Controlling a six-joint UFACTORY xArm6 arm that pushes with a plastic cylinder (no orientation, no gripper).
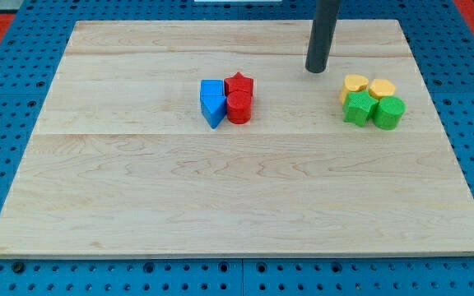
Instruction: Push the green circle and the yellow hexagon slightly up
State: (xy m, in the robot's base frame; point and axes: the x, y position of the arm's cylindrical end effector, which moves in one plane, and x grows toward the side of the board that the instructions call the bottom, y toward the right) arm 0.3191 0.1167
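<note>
The green circle [389, 113] sits at the view's right, at the bottom right of a tight group of four blocks. The yellow hexagon [382, 88] lies just above it. A yellow heart [354, 84] and a green star [358, 108] form the group's left side. My tip [316, 70] is the lower end of the dark rod that comes down from the view's top. It stands up and to the left of the group, a short gap from the yellow heart, touching no block.
A second group lies near the board's middle: a blue cube [211, 90], a blue triangle [214, 111], a red star [239, 83] and a red circle [239, 108]. The wooden board [237, 189] rests on a blue perforated table.
</note>
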